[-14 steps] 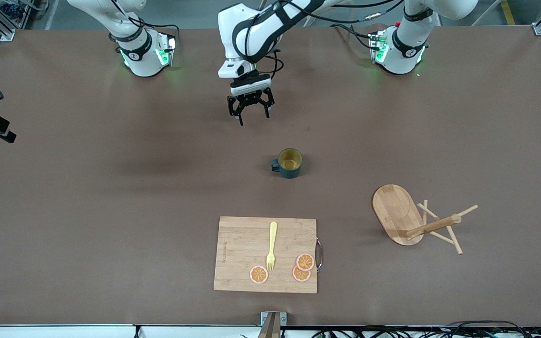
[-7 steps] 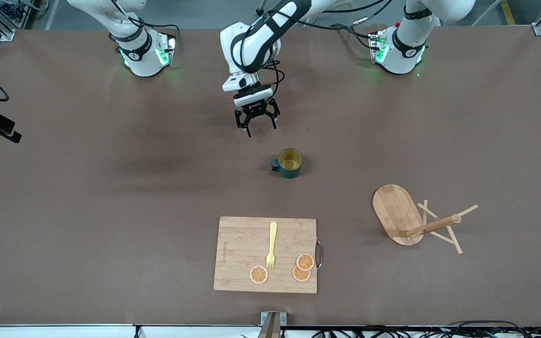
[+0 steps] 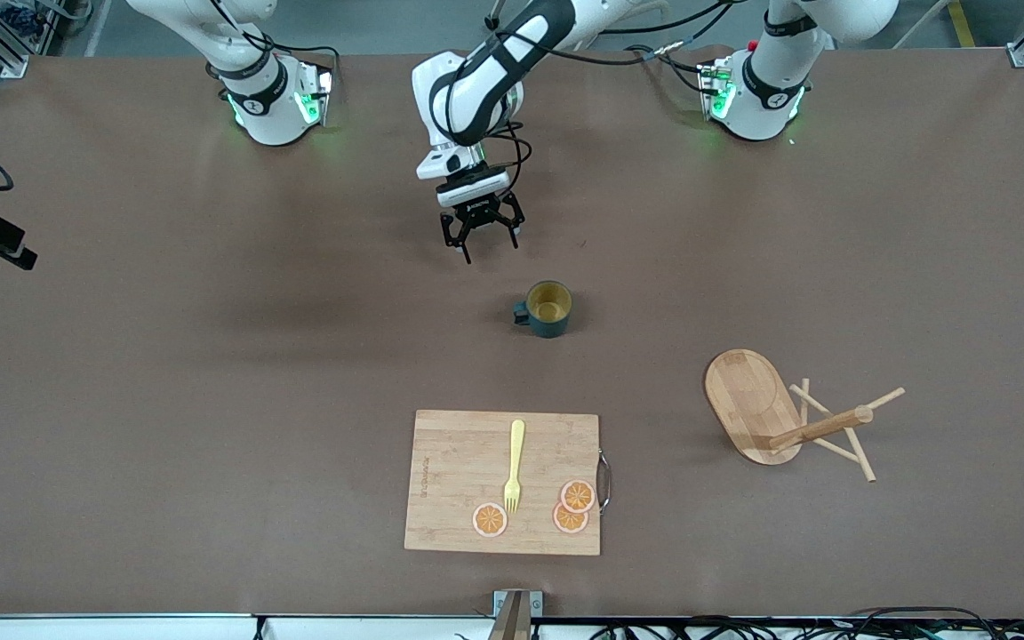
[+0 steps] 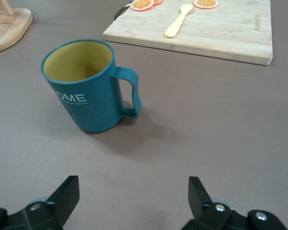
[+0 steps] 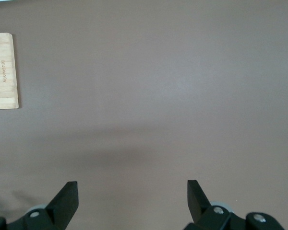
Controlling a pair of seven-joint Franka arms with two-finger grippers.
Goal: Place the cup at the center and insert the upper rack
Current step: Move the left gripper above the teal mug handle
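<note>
The teal-blue cup point(image 3: 549, 308) with a yellow inside stands upright near the table's middle, handle toward the right arm's end. In the left wrist view the cup point(image 4: 86, 86) is close ahead of my open, empty left gripper point(image 4: 133, 191). In the front view the left gripper point(image 3: 487, 244) hangs low over bare table, just on the robots' side of the cup. The bamboo rack point(image 3: 748, 404) stands upright on its base toward the left arm's end, its post point(image 3: 819, 428) and pegs rising above the table. My right gripper point(image 5: 132, 191) is open and empty over bare table, at the left edge of the front view.
A wooden cutting board point(image 3: 503, 480) lies nearer the front camera than the cup, carrying a yellow fork point(image 3: 514, 467) and three orange slices point(image 3: 490, 520). The board also shows in the left wrist view point(image 4: 201, 28) and its edge in the right wrist view point(image 5: 2, 72).
The left gripper has come down and moved a little toward the cup. The cup, rack and board have not moved.
</note>
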